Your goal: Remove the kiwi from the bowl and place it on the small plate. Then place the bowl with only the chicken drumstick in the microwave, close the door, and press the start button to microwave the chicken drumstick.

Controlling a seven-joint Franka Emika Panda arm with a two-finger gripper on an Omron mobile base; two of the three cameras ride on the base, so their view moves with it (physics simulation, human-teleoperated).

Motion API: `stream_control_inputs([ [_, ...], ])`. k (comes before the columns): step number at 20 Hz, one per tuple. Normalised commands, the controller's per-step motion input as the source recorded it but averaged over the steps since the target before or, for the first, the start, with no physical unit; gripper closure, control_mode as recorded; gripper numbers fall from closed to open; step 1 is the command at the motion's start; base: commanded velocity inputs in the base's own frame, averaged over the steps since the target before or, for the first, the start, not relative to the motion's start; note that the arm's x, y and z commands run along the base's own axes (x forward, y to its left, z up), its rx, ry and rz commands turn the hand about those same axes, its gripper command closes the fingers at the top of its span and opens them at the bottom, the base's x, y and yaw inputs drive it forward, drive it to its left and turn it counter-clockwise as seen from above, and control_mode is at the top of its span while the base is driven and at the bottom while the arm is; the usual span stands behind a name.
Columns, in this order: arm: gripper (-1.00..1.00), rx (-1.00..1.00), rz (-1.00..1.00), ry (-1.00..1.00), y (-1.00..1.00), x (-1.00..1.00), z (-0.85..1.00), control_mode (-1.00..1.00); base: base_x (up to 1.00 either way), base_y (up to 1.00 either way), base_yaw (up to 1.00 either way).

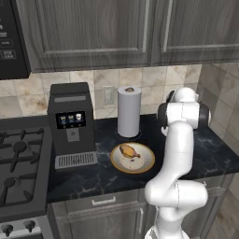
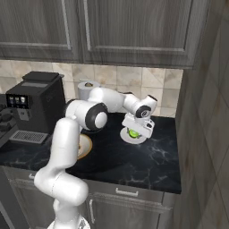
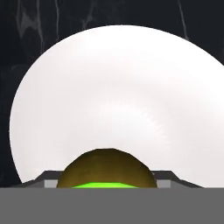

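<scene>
The kiwi [image 2: 133, 133] sits between the fingers of my gripper [image 2: 133, 131], which is shut on it just above the small white plate [image 2: 139, 139] at the back right of the counter. In the hand view the brown-skinned, green-fleshed kiwi [image 3: 107, 168] is close at the bottom, with the plate [image 3: 113, 87] right behind it. The bowl [image 1: 115, 164] stands mid-counter with the chicken drumstick [image 1: 129, 151] lying in it. A corner of the black microwave [image 1: 11, 39] with its control panel hangs at the upper left; its door is out of view.
A black coffee machine [image 1: 71, 123] stands left of the bowl and a paper towel roll [image 1: 129, 112] stands behind it. A gas stove [image 1: 18, 163] lies further left. Grey cabinets hang above, and a tiled side wall [image 2: 201, 134] closes the counter's right end.
</scene>
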Motion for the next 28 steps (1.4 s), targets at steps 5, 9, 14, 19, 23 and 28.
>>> stream_control_inputs([
  [5,-1.0,0.0,0.0,-0.03,0.0,-0.11,0.02,-1.0,0.0,0.0,0.0],
  [9,-1.0,0.0,-0.03,-0.06,0.0,-0.26,0.22,-1.0,0.0,0.0,0.0],
  [14,-1.0,-0.06,-0.05,-0.12,0.06,-0.22,0.52,-1.0,0.0,0.0,0.0],
  [19,-1.0,-0.06,-0.04,-0.22,0.18,-0.73,0.5,-1.0,0.0,0.0,0.0],
  [23,-1.0,0.0,-0.01,-0.16,0.79,-1.0,0.11,-1.0,0.0,0.0,0.0],
  [28,-1.0,0.0,0.0,-0.1,0.92,-1.0,0.0,-1.0,0.0,0.0,0.0],
])
